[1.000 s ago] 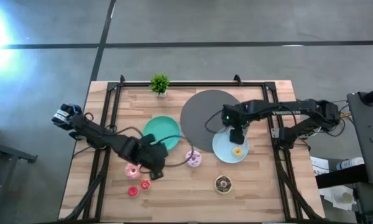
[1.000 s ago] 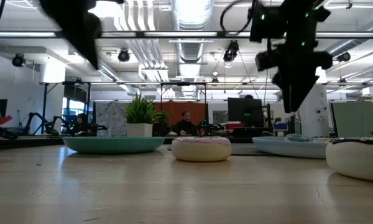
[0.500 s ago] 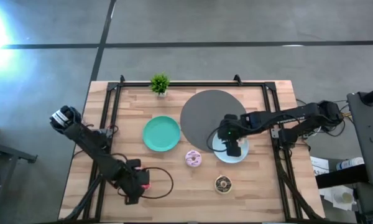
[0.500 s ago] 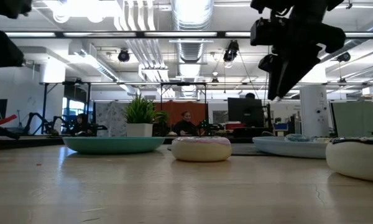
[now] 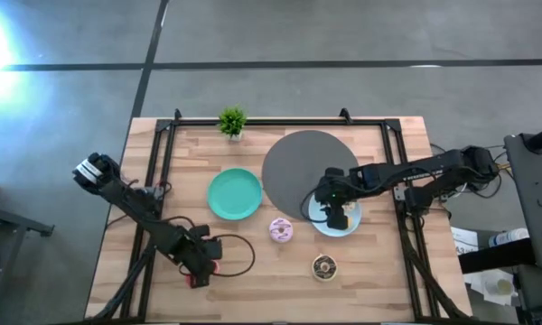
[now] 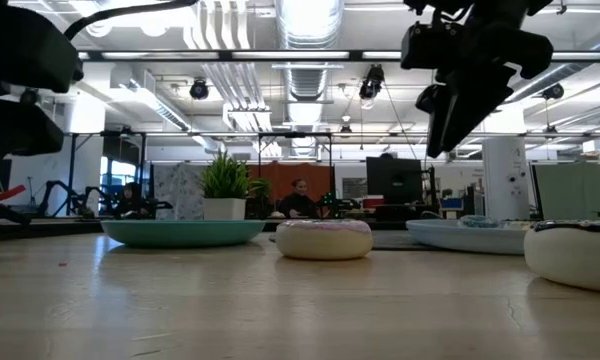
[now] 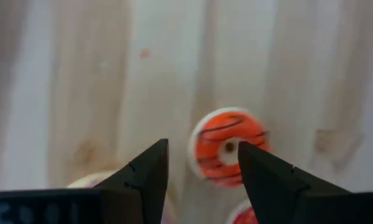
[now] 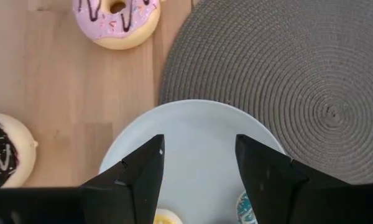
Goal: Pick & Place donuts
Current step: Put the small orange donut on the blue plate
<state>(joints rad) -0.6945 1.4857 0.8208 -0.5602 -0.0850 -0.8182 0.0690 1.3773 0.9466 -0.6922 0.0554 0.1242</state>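
Observation:
My left gripper (image 7: 202, 168) is open and points down over the table's near left part (image 5: 197, 264). A small orange-red donut (image 7: 229, 148) with dark stripes lies flat on the wood just ahead of its fingertips, with a red one (image 7: 244, 215) and a pale pink one (image 7: 92, 180) beside it. My right gripper (image 8: 199, 162) is open above the pale blue plate (image 8: 193, 134), where a tiny yellow donut (image 8: 165, 218) lies. The lilac-pink frosted donut (image 5: 281, 230) and the chocolate donut (image 5: 323, 266) rest on the table.
The big grey disc (image 5: 305, 164) lies behind the pale blue plate (image 5: 350, 224), and the teal plate (image 5: 234, 194) sits to its left. A small potted plant (image 5: 232, 120) stands at the far edge. Black rails (image 5: 155, 171) run along both sides of the table.
My left gripper has swung from beside the teal plate toward the table's near left corner, coming over the small donuts there. My right gripper has shifted a little toward the near edge over the pale blue plate and tipped, now covering the yellow donut from above.

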